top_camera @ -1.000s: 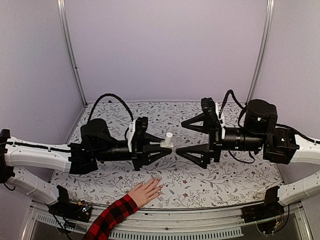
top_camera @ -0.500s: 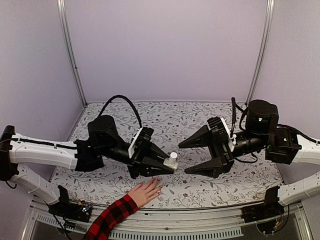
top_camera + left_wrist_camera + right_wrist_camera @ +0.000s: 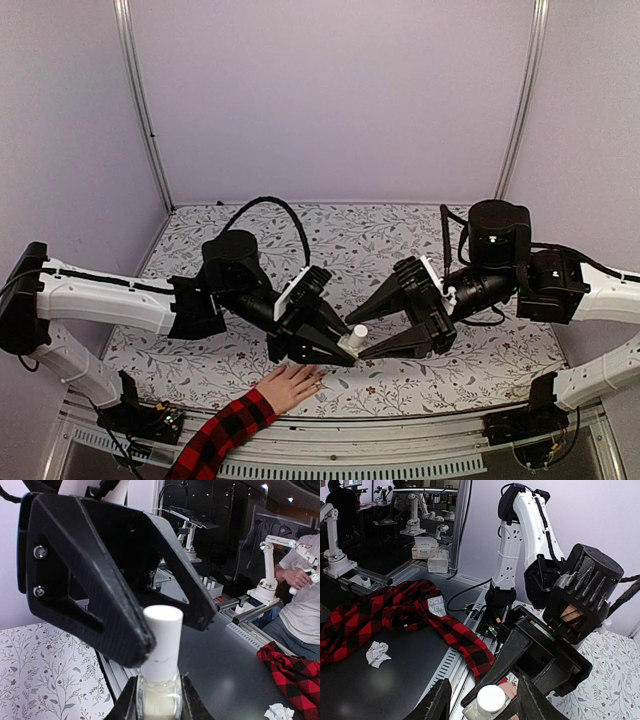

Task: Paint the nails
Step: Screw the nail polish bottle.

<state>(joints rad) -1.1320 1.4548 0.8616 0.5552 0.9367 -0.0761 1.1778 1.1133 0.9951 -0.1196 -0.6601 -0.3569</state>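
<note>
From above, the left gripper [image 3: 342,346] clenched a small bottle [image 3: 353,340]; the right gripper [image 3: 357,338] straddled its white cap [image 3: 359,331]. The nails [image 3: 320,371] rested just below on a hand [image 3: 292,386]. The left wrist view showed the bottle pinched. The right wrist view showed gaps beside the cap, the jaws unclenched.

The left gripper [image 3: 343,343] and the bottle [image 3: 358,334] clamped in it crowd the far side of the hand [image 3: 290,386], close by the nails [image 3: 317,363]. The right gripper [image 3: 356,339] straddles the bottle's cap with its fingers spread, closing off that side. Bare table [image 3: 480,372] lies right of the hand and along the far edge, with room to pass
</note>
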